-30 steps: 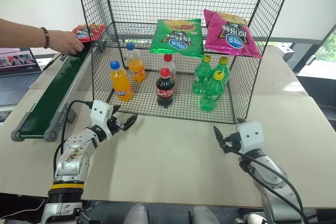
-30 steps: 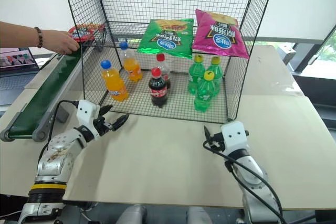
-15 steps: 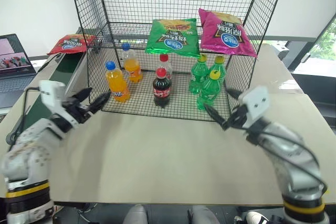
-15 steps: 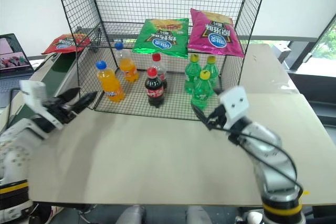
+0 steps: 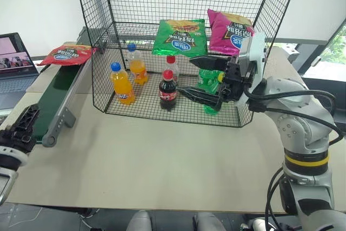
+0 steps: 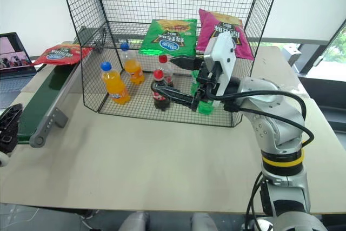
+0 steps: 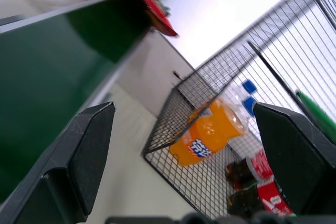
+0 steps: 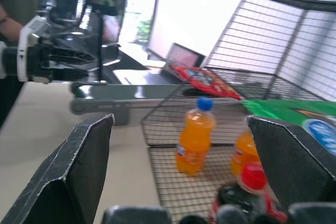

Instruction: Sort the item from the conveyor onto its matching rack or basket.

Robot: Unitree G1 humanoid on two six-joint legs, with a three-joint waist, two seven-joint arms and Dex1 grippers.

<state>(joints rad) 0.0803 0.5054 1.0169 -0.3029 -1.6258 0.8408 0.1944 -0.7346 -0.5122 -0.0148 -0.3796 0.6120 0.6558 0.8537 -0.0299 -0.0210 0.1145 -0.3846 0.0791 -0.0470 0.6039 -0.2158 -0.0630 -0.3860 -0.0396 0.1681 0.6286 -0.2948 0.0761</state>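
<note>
The right gripper point(image 5: 201, 77) is raised in front of the black wire rack point(image 5: 108, 14), pointing toward the robot's left, its two black fingers spread wide apart with nothing between them and touching nothing. One finger crosses just below the green chip bag point(image 5: 180, 37), the other in front of the cola bottle point(image 5: 167, 88) and the green soda bottles point(image 5: 206, 79) on the lower tier. The left gripper point(image 5: 22, 128) sits low at the robot's far left, over the near end of the conveyor point(image 5: 52, 97); in the left wrist view its fingers point(image 7: 86, 145) stand wide apart and empty, with the green belt and an orange soda bottle point(image 7: 210, 132) seen between them.

The red chip bag point(image 5: 67, 54) lies flat at the far end of the conveyor, just beside the rack's left wall and well apart from both grippers. Inside the rack, two orange soda bottles point(image 5: 122, 84) stand on the lower tier near that wall, and a magenta chip bag point(image 5: 230, 31) leans beside the green one on the middle tier. A laptop point(image 5: 14, 58) is open on the table point(image 5: 146, 166) to the left of the conveyor.
</note>
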